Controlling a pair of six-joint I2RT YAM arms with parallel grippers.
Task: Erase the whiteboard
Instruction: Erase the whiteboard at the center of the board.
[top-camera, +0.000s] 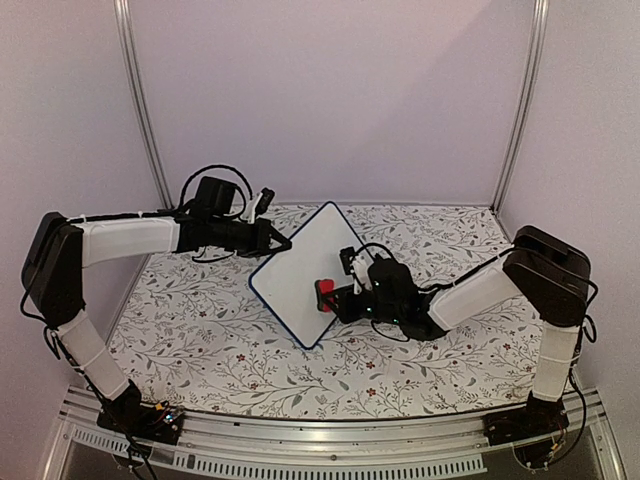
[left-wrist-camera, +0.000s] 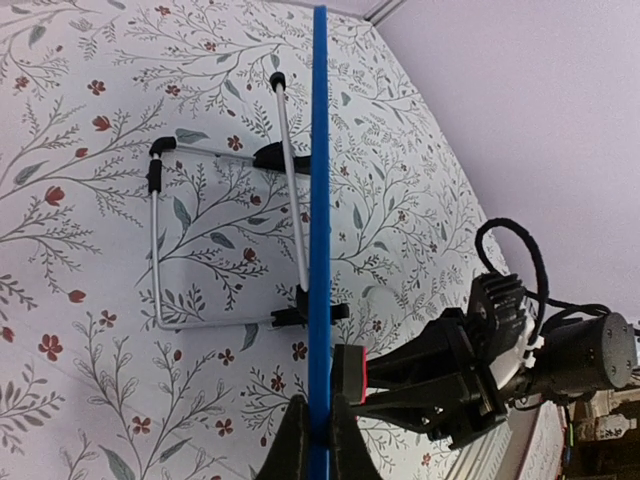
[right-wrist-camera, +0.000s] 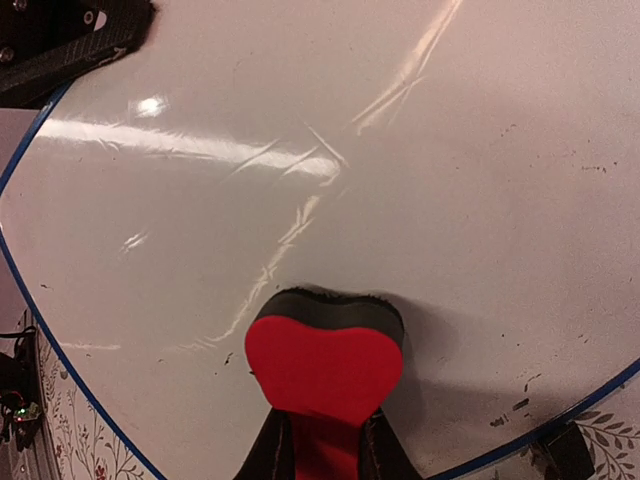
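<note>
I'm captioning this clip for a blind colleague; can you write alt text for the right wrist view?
The right gripper presses a red eraser with a dark felt face against the whiteboard, which looks almost wiped clean. A few small dark specks sit near its blue-framed lower right edge.

top external: is looking down from high behind the arm bases, covering the whole bench (top-camera: 200, 340) | left wrist: is sighting close along the left claw (left-wrist-camera: 318, 445), edge-on to the whiteboard (left-wrist-camera: 319, 200) | right wrist: is facing the whiteboard's front over the right claw (right-wrist-camera: 322, 455), very close | shared: all three are showing the whiteboard and the red eraser (right-wrist-camera: 322, 370)
</note>
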